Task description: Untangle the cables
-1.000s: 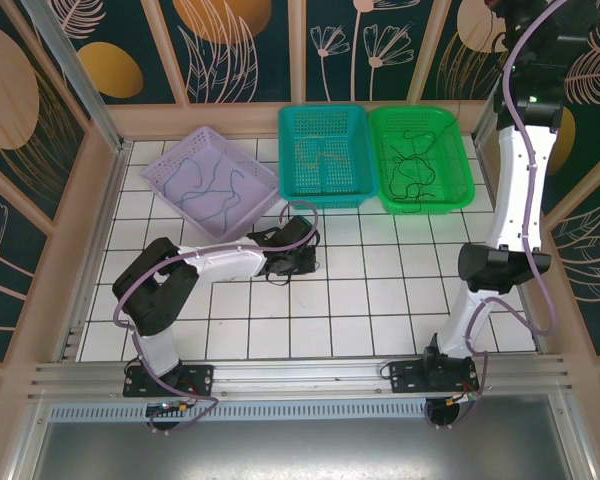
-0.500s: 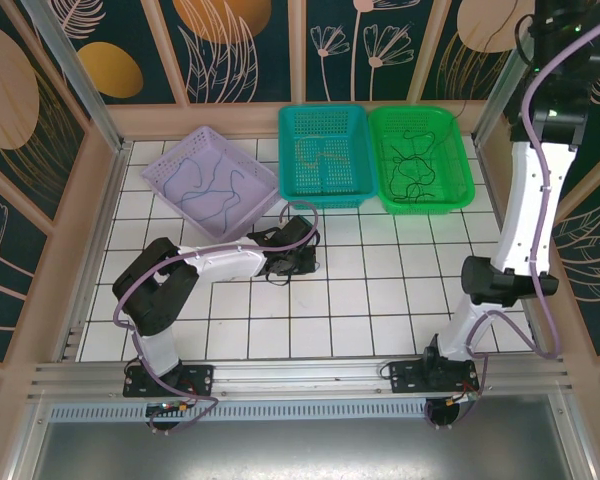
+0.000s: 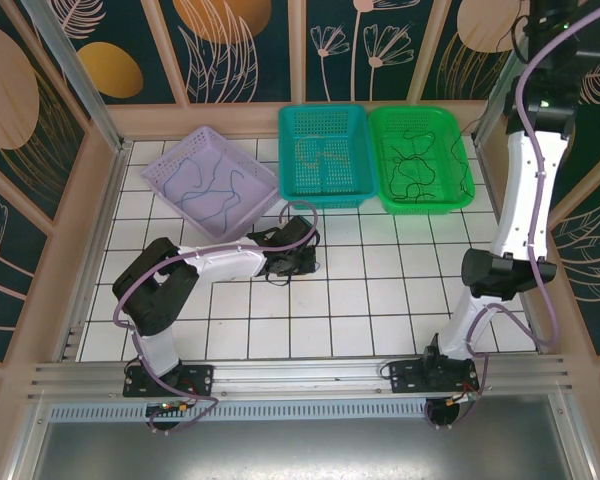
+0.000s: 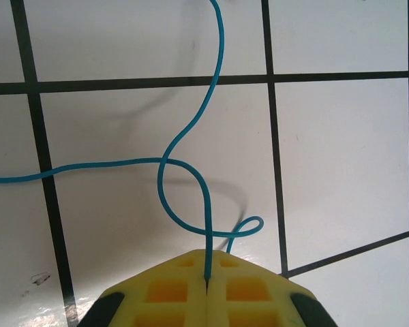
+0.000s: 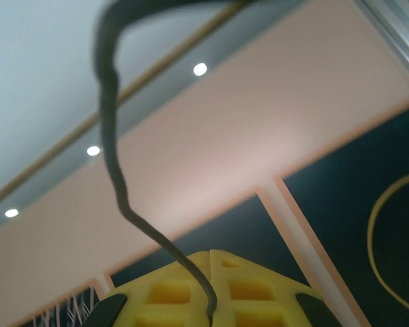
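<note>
- Pinches a thin teal-blue flexible wire point(image 4: 220, 48) in the closed left hand point(image 4: 208, 274), with loops on the white tiled tabletop point(image 4: 341, 157).
- Clamps a thin dark wire point(image 5: 108, 102) in the closed right hand point(image 5: 211, 303), high above the tabletop.
- Keeps further thin wires point(image 3: 412, 170) in a lilac basket point(image 3: 250, 215), a teal basket point(image 3: 325, 200) and a green basket point(image 3: 425, 207), all plastic.

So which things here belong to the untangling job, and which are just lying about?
Job:
blue cable in left pincer
dark cable in right pincer
black cables in green basket
blue cables in lilac basket
pale cable in teal basket

Lying about:
tiled table
patterned walls
</note>
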Action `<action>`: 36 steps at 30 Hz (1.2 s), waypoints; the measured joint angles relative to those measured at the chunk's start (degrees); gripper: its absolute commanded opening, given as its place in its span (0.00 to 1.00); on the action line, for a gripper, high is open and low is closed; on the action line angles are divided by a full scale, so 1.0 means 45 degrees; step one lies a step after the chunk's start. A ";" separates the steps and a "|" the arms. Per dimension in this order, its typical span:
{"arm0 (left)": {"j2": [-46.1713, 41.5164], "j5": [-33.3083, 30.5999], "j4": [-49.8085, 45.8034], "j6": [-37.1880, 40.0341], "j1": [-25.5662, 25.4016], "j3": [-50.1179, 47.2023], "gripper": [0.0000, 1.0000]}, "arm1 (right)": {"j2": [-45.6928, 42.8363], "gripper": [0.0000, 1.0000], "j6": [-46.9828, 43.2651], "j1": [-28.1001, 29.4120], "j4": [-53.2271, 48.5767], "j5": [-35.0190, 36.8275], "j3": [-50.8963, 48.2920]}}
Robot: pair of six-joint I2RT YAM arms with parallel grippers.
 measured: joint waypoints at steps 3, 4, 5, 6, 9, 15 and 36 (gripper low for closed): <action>0.0000 0.0034 -0.0005 -0.0078 0.0000 -0.0015 0.00 | 0.0019 0.00 0.0049 -0.0073 -0.0010 -0.0355 -0.1671; 0.0000 0.0034 0.0000 -0.0097 0.0000 -0.0010 0.00 | 0.0087 0.00 0.0063 -0.0107 -0.0097 -0.0466 -0.2079; 0.0000 0.0039 -0.0005 -0.0112 0.0000 -0.0015 0.00 | 0.0189 0.00 0.0097 -0.0146 -0.0146 -0.0544 -0.2438; 0.0000 0.0039 0.0000 -0.0146 0.0000 -0.0015 0.00 | 0.0287 0.00 0.0131 -0.0160 -0.0253 -0.0578 -0.2681; 0.0000 0.0058 -0.0005 -0.0194 0.0000 -0.0015 0.00 | 0.0554 0.00 0.0243 -0.0219 -0.0588 -0.0699 -0.3172; 0.0000 0.0223 0.0000 -0.0194 0.0000 -0.0015 0.00 | 0.0675 0.00 0.0277 -0.0384 -0.1064 -0.0981 -0.4041; -0.0515 0.0121 -0.0301 -0.0194 0.0000 0.0427 0.00 | 0.4269 0.53 -0.0282 0.0146 -0.5032 -0.3011 -0.6023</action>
